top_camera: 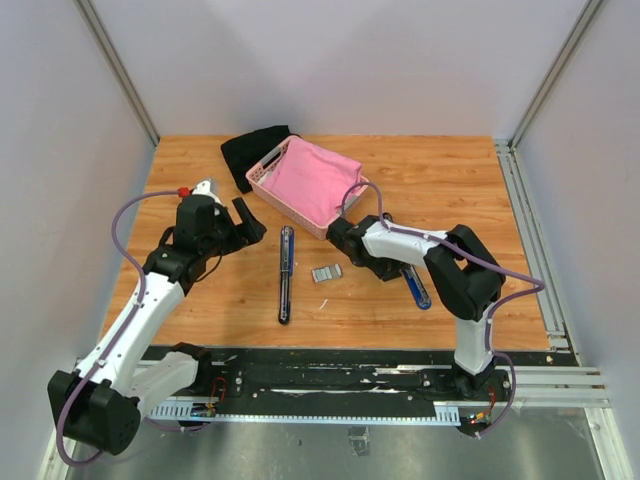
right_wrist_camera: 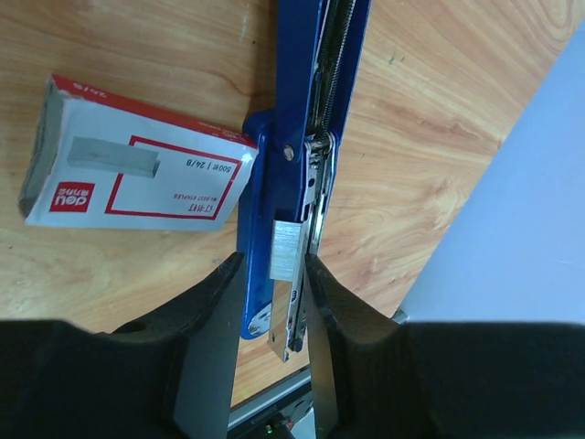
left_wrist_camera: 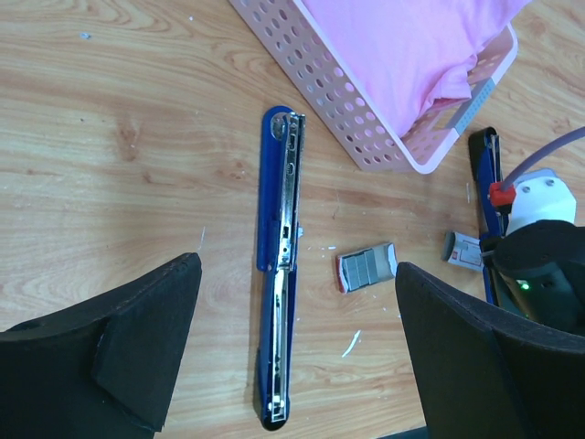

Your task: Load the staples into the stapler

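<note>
Right gripper (right_wrist_camera: 274, 270) closing around staples (right_wrist_camera: 286, 249) at the open stapler (right_wrist_camera: 294, 73) rail, apparently unseated; left gripper (left_wrist_camera: 297, 265) spread wide.

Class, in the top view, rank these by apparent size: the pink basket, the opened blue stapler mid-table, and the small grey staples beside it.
1. the pink basket
2. the opened blue stapler, long but thin
3. the grey staples, clearly smallest

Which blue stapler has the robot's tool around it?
The right-hand stapler, beside the white carton, with the right tool around it; the other stapler lies open mid-table, untouched.
</note>
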You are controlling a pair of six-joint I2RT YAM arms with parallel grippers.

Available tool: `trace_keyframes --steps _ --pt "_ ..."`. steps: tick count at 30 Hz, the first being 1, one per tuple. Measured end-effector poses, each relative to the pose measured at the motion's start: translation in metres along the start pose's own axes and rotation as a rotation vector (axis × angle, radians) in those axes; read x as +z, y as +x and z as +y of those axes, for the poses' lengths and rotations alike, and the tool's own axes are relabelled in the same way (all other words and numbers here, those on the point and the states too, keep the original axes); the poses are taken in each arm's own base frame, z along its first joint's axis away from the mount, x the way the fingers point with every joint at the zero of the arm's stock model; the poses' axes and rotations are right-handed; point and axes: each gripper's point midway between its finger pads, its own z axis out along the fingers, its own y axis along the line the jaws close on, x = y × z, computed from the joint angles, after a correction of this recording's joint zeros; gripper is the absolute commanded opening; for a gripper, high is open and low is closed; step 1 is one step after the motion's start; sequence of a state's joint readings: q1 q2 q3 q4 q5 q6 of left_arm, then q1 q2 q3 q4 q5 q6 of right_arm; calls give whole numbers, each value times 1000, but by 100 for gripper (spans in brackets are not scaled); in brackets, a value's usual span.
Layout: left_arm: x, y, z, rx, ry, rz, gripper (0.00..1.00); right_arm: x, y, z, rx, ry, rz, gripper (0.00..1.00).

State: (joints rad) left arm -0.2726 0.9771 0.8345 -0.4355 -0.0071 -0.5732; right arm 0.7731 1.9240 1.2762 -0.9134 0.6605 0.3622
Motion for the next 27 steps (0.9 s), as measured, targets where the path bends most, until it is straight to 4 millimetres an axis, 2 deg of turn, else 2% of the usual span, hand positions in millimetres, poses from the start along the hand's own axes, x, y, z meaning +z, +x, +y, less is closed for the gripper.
trace_keyframes --steps 13,20,27 --pt "-7 -2 -1 -11 5 -13 92 7 -3 -6 -26 90 -4 31" --pt "-8 -2 0 -11 2 -17 92 17 1 -3 -58 122 22 27" --pt "-8 -2 1 -12 -1 -19 92 18 -1 -5 -61 139 19 21"
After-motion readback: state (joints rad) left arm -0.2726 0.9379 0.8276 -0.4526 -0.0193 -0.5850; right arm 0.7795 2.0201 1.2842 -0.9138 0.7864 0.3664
